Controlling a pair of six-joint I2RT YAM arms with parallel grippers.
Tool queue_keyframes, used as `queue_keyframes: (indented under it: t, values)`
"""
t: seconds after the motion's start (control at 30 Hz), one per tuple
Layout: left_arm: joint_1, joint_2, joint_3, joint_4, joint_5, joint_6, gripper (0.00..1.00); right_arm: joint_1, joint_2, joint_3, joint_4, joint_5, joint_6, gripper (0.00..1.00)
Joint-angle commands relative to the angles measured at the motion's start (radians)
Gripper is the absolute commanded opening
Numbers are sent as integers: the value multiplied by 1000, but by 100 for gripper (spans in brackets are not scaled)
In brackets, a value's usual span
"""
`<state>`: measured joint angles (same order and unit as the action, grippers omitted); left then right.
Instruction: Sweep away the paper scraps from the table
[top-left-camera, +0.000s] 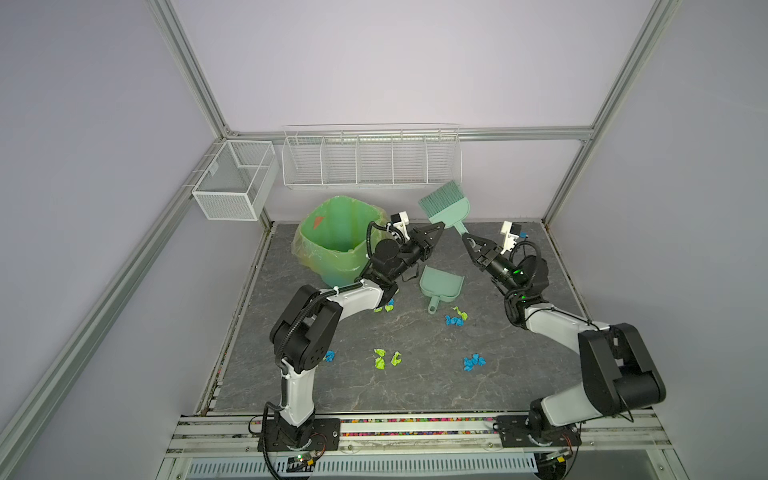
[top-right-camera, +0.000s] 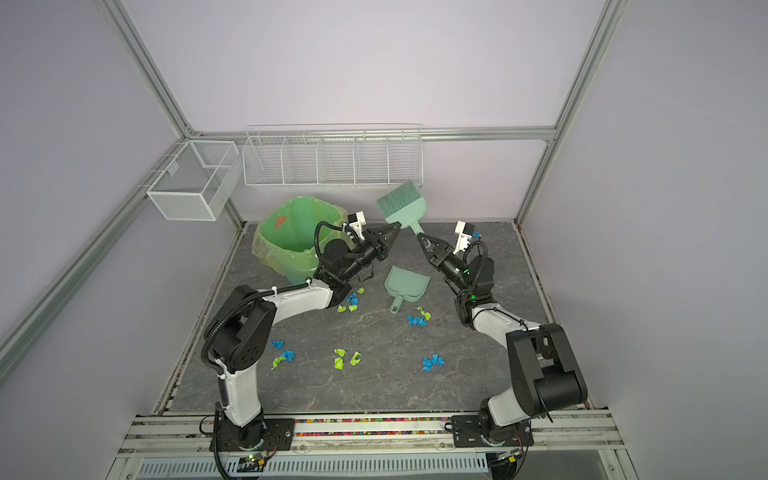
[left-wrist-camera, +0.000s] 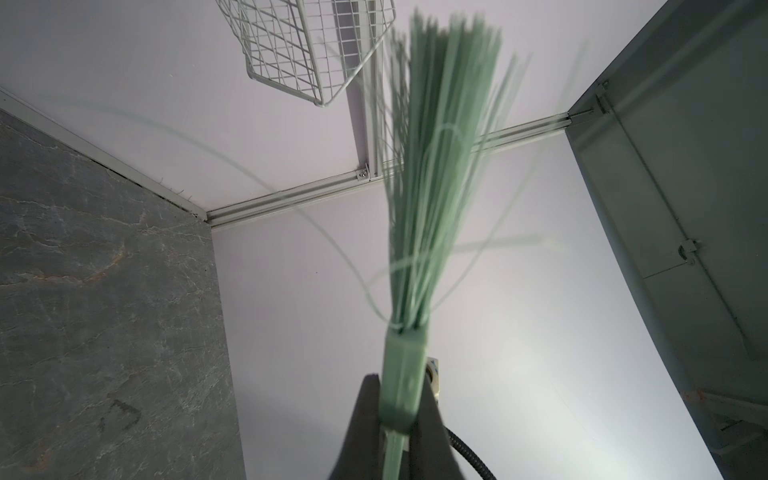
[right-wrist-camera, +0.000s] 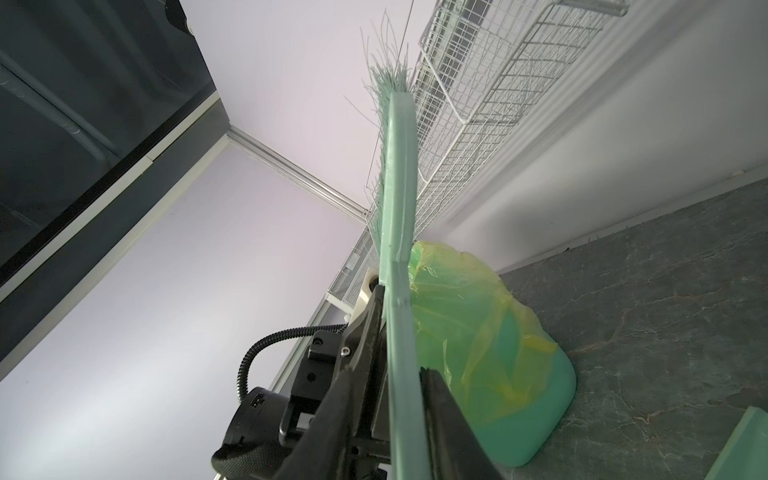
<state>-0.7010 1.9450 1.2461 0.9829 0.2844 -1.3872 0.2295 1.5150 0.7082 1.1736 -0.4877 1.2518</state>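
Observation:
Paper scraps lie in small blue and lime-green clusters on the table (top-left-camera: 415, 390): green ones (top-left-camera: 384, 358), blue ones (top-left-camera: 473, 362), a mixed heap (top-left-camera: 455, 318) by the dustpan, and more (top-right-camera: 282, 356) beside the left arm. A pale green brush (top-left-camera: 446, 203) hangs in the air at the back, bristles up. My left gripper (top-left-camera: 439, 227) is shut on the edge of the brush head (left-wrist-camera: 405, 374). My right gripper (top-left-camera: 467, 240) straddles the brush handle (right-wrist-camera: 401, 340). One of its fingers (right-wrist-camera: 434, 390) lies against the handle and a narrow gap shows on the other side.
A pale green dustpan (top-left-camera: 441, 284) lies mid-table, handle toward the front. A green bin with a plastic liner (top-left-camera: 336, 237) stands at the back left. A wire rack (top-left-camera: 370, 160) and a mesh basket (top-left-camera: 235, 180) hang on the walls above the table.

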Motion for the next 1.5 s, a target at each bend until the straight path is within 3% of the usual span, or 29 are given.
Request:
queue_keyframes:
  t: [0.0, 0.33, 0.53, 0.77, 0.87, 0.9, 0.97, 1.0, 1.1, 1.23, 1.3, 1.47]
  values:
    - [-5, 24, -3, 41, -2, -16, 0, 2, 15, 12, 83, 5, 41, 29]
    - [-4, 19, -13, 40, -3, -13, 0, -6, 16, 7, 103, 7, 49, 29]
    - [-5, 23, -8, 40, -2, -15, 0, -8, 16, 6, 103, 5, 50, 14]
    - [-5, 12, -28, 39, -10, -18, 0, -15, 1, -9, 83, 10, 44, 7]
    - [-5, 6, -32, 30, 2, -15, 29, -18, -22, -26, 58, 14, 40, 7]
    - [-5, 5, -33, 29, 10, -13, 42, -18, -33, -32, 42, 11, 38, 7]
    - [-5, -7, -40, 9, 33, -8, 84, -55, -62, -44, -3, 5, 29, 7]
    - [-5, -20, -47, -11, 42, 5, 100, -64, -84, -50, -45, 1, 17, 7]
    - [-7, -76, -73, -100, 64, 69, 99, -86, -167, -50, -224, -13, -61, 7]
    - [-8, -172, -101, -281, 88, 178, 100, -97, -324, 21, -674, 28, -254, 7]
    - [-13, -239, -98, -476, 80, 275, 99, -97, -399, 96, -971, 93, -384, 7]
    - [-75, -392, -50, -955, -66, 563, 99, -101, -484, 249, -1389, 219, -592, 6]
